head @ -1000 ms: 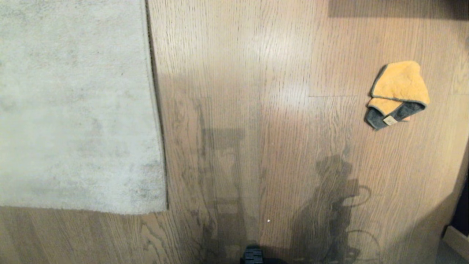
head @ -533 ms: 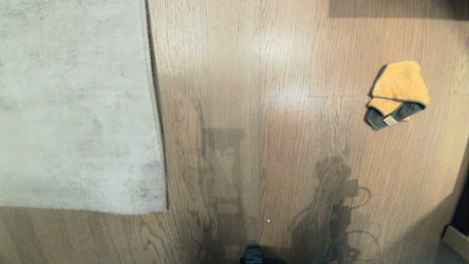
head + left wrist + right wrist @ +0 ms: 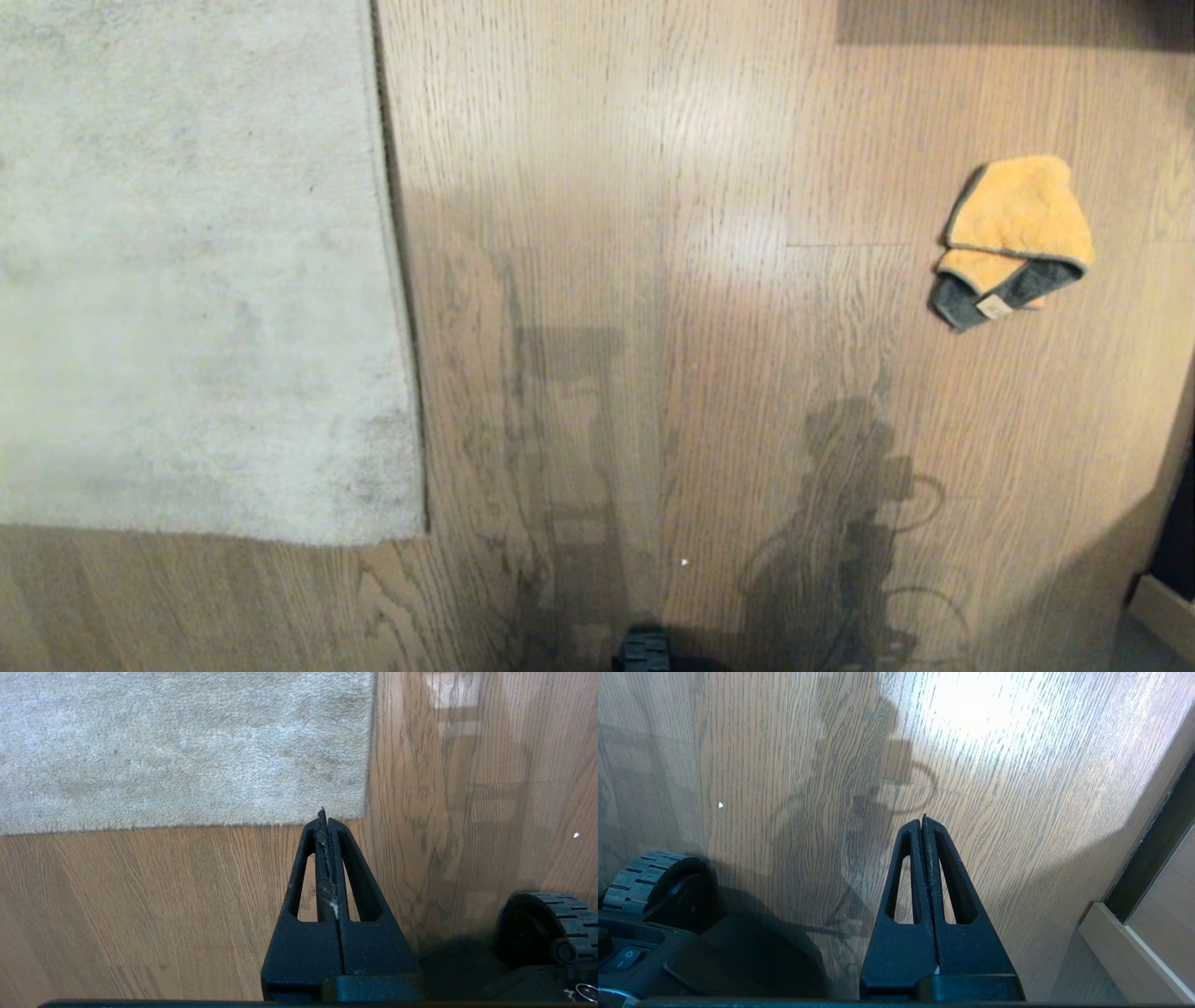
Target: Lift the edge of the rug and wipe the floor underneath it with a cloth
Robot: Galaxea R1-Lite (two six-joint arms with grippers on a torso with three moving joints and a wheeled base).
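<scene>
A: Where does the pale grey short-pile rug edge [image 3: 397, 280] lie?

B: Flat on the brown wood-grain plank floor [image 3: 653, 187], its corner at the robot's left. The small orange-yellow fuzzy cloth with a dark grey border [image 3: 1013, 243] sits folded, well apart, at the right.

A: And the pincers?

B: The left gripper [image 3: 323, 814] hangs above the floor near the rug corner, fingers pressed together, with what may be lint between them. The right gripper [image 3: 923, 820] is likewise closed and empty over bare planks, beside a black wheel [image 3: 649, 882].

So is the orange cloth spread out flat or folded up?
Folded. The cloth lies bunched on the floor, one orange layer over another, a corner flipped to show its dark grey underside.
</scene>
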